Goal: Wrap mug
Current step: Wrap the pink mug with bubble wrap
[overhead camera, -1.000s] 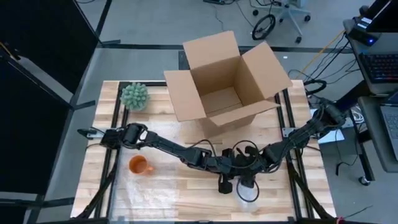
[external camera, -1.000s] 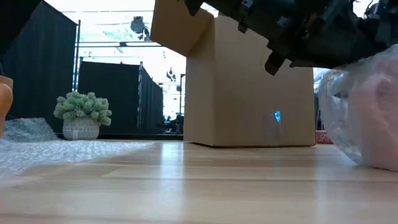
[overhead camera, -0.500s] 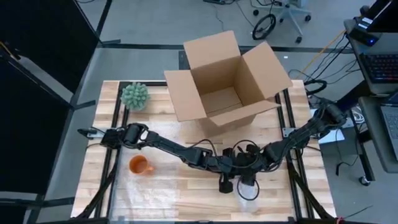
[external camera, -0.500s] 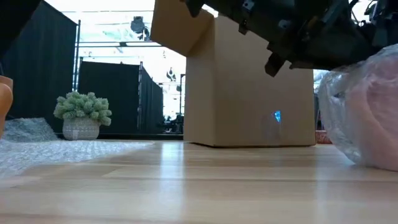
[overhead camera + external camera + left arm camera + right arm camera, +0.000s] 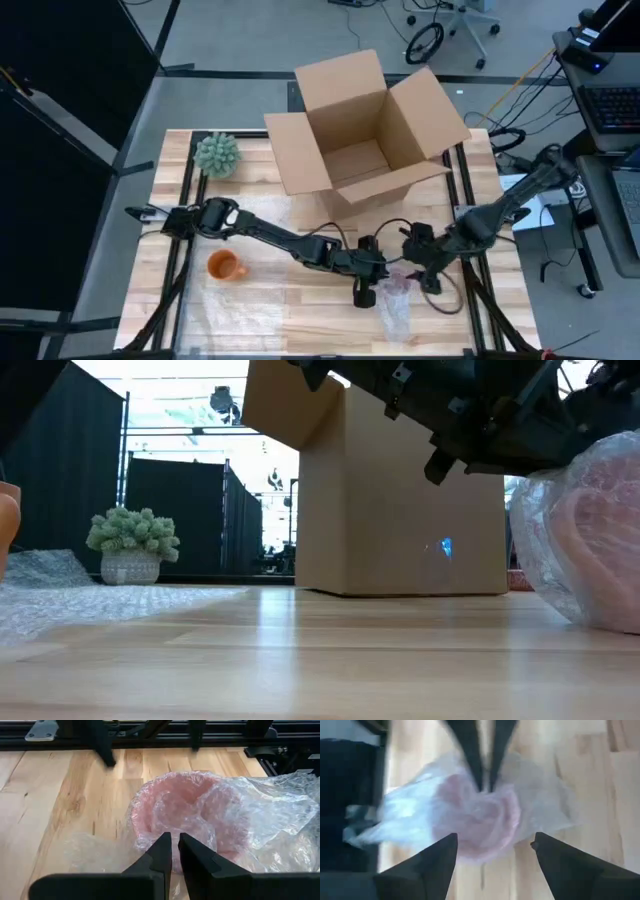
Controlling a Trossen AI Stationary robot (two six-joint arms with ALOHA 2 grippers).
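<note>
While pink mug [image 5: 192, 822] lies at counter [image 5: 300, 300] front edge inside bubble wrap [image 5: 270, 815], left pincer [image 5: 173, 851] pinches wrap nearly closed, pinning cover; right pincer [image 5: 487, 851] hovers near, spread wide, likely for next fold.

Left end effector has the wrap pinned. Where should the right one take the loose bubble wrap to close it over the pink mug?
Probably the crumpled tail of bubble wrap trailing off the pink mug, where it stands proud of the table. Bring the open right end effector in from its own side, opposite the left end effector.
</note>
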